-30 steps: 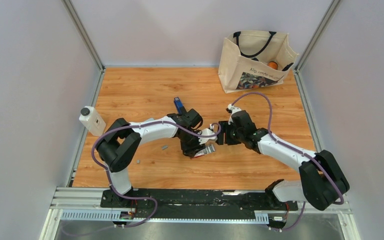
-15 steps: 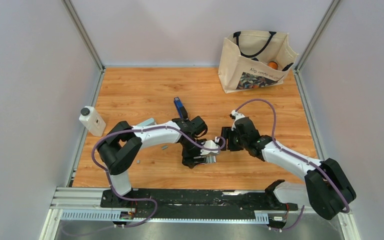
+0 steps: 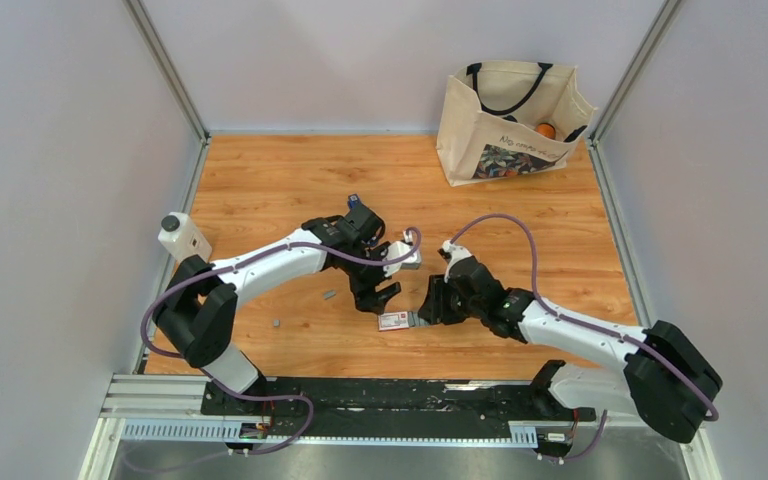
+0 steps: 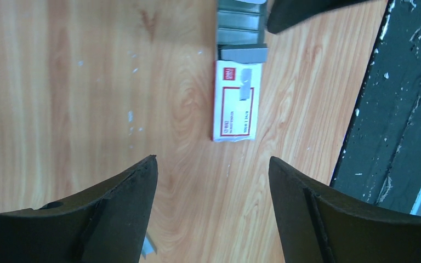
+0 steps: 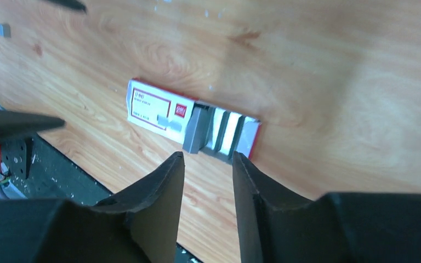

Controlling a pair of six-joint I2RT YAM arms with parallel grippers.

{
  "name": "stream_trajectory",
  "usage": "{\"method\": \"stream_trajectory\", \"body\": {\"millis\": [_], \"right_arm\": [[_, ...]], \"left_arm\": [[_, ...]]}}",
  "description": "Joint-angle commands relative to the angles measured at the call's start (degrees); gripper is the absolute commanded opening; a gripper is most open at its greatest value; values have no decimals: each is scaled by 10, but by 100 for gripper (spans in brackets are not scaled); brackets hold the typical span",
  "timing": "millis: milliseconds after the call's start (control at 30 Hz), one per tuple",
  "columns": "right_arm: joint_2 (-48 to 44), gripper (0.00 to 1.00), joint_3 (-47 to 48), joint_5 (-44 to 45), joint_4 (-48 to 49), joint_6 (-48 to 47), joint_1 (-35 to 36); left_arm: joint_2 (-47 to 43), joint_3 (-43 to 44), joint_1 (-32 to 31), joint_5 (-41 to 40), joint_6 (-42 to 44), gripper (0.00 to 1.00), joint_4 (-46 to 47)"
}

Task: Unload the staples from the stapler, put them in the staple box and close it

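A blue stapler [image 3: 358, 212] lies on the wooden surface [image 3: 280, 180], half hidden by the left arm. The left fingers [image 4: 115, 203] gape wide, empty. The right fingers [image 5: 153, 213] stand narrowly apart, empty, beside an opened carton [image 5: 153, 112]. Seemingly mid-step; the right fingers are closing at the carton's tray.

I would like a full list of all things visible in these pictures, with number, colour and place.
table: one, brown wood, under everything.
tote bag: one, cream, far right corner.
bottle: one, white with black cap, left edge.
stapler: one, blue, beside the left wrist.
carton: one, red-and-white, tray slid open, near middle.
staples: grey strips in the carton's tray; two loose pieces left of it.
left fingers: two, black, wide open.
right fingers: two, black, slightly apart, empty.
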Motion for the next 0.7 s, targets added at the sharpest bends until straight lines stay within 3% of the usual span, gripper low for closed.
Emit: {"method": "stream_trajectory", "body": {"millis": [0, 200, 667], "right_arm": [[24, 36, 24, 13, 21, 32, 38], [27, 15, 22, -18, 33, 39, 55], [105, 12, 28, -21, 82, 52, 84]], "left_arm": [[-37, -4, 28, 41, -34, 82, 10], [-53, -29, 39, 35, -32, 81, 20], [-28, -31, 39, 26, -37, 80, 31]]}}
